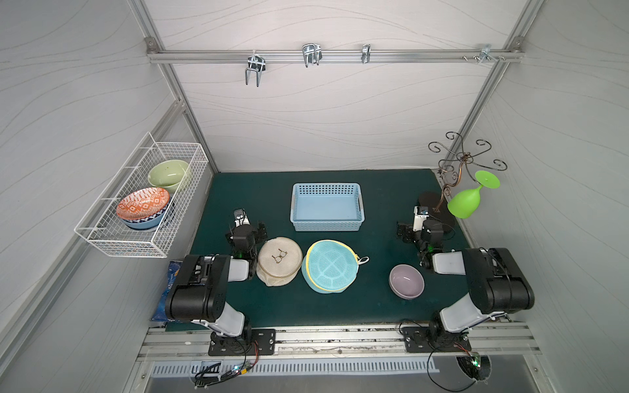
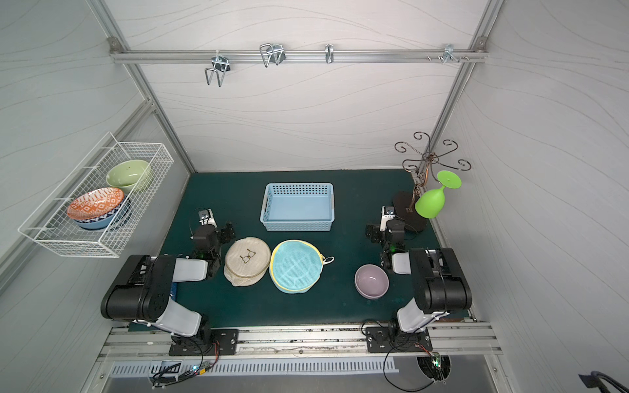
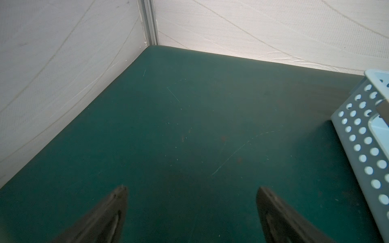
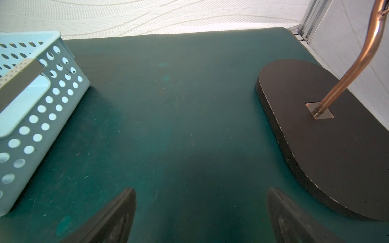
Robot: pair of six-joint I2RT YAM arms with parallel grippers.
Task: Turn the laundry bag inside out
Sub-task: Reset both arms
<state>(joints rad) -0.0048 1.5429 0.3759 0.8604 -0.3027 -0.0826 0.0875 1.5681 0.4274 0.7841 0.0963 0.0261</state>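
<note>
**Operator:** Where did my fingers stand at that moment?

**Observer:** Both pairs were apart. Your left fingers (image 3: 101,218) were spread wide over bare green tabletop (image 3: 189,126), with nothing between them. A corner of the light-blue perforated basket (image 3: 366,147) showed off to one side. Your right fingers (image 4: 109,221) were just as wide and just as empty. They hung above the tabletop between that basket and the dark base of the glass stand (image 4: 315,147).

**Operator:** And the laundry bag?

**Observer:** Noted two round mesh bags on the tabletop in both top views, on the arms' side of the basket. You had the blue laundry bag (image 1: 332,266), trimmed in yellow, about mid-tabletop, with a small white loop at its edge toward your right arm. Just beside it lay the beige laundry bag (image 1: 279,260), stitched with a pair of glasses, close by your left wrist. Could not tell whether the two bags touched. Neither was held.

**Operator:** Anything else around?

**Observer:** You had a lilac bowl (image 1: 406,280) near your right arm, apart from the blue bag. A green plastic wine glass (image 1: 464,202) hung upside down and tilted from the stand. On your left-hand wall, the white wire basket (image 1: 129,246) held a pale green bowl (image 1: 168,173) and an orange-patterned bowl (image 1: 143,203) stacked on a blue one. A blue snack packet (image 1: 168,292) lay partly hidden under your left arm.
</note>
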